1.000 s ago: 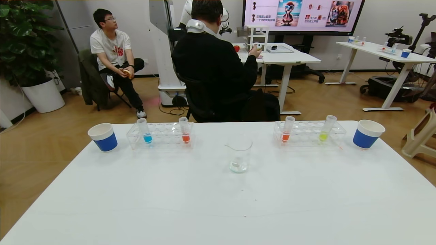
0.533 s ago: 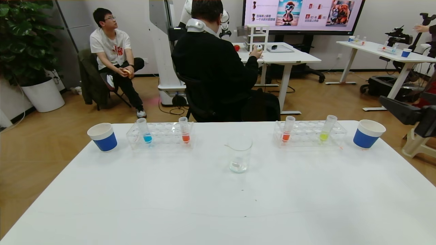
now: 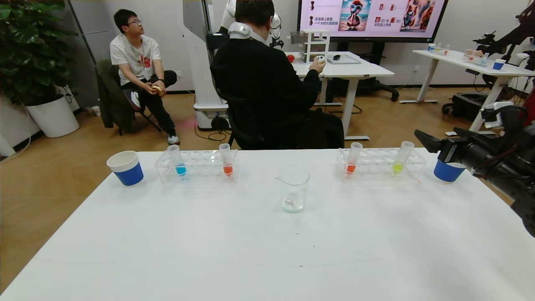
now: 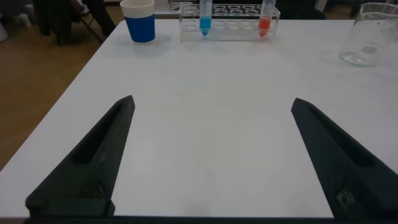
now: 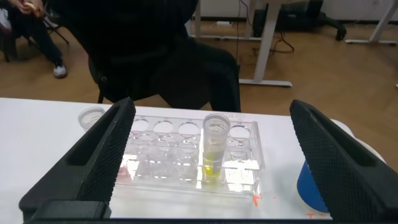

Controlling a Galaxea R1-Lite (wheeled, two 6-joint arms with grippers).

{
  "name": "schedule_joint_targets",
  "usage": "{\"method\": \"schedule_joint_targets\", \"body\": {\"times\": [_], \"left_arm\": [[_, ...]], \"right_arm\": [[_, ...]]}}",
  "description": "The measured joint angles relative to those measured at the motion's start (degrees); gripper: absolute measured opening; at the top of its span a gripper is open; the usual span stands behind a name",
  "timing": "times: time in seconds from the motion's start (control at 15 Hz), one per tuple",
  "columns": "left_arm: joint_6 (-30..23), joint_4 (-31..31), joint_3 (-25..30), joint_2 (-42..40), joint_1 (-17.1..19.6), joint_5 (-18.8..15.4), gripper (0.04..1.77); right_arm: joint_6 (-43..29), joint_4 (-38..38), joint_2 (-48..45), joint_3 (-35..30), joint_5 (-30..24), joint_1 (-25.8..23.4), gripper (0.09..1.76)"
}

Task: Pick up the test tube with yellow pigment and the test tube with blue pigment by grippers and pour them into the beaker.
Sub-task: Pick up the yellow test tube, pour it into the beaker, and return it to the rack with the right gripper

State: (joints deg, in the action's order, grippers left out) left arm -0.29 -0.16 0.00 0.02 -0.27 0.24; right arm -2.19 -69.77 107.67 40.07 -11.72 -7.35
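Note:
The test tube with yellow pigment (image 3: 400, 161) stands upright in the right clear rack (image 3: 378, 164). In the right wrist view the tube (image 5: 214, 149) stands ahead, between my fingers. My right gripper (image 3: 423, 141) is open and empty. It hovers just right of that rack, over the right cup, apart from the tube. The test tube with blue pigment (image 3: 177, 161) stands in the left rack (image 3: 196, 166). The beaker (image 3: 294, 190) stands between the racks. My left gripper (image 4: 212, 101) is open and empty, low over the near left table, out of the head view.
Orange-red tubes (image 3: 226, 161) (image 3: 352, 161) stand in each rack. Blue-and-white paper cups stand at the far left (image 3: 125, 168) and far right (image 3: 447, 170), the right one partly behind my right arm. People and other tables are beyond the far edge.
My right arm has come into the head view from the right and moved left, reaching over the right cup toward the right rack. The tubes and beaker have not moved.

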Motion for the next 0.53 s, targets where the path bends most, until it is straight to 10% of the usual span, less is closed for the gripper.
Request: {"method": "schedule_joint_targets", "body": {"times": [0.53], "left_arm": [[0.02, 0.0, 0.0, 0.0, 0.0, -0.02, 1.75]], "right_arm": [[-0.61, -12.53, 18.19, 2.43, -0.16, -0.41, 1.73]]}}
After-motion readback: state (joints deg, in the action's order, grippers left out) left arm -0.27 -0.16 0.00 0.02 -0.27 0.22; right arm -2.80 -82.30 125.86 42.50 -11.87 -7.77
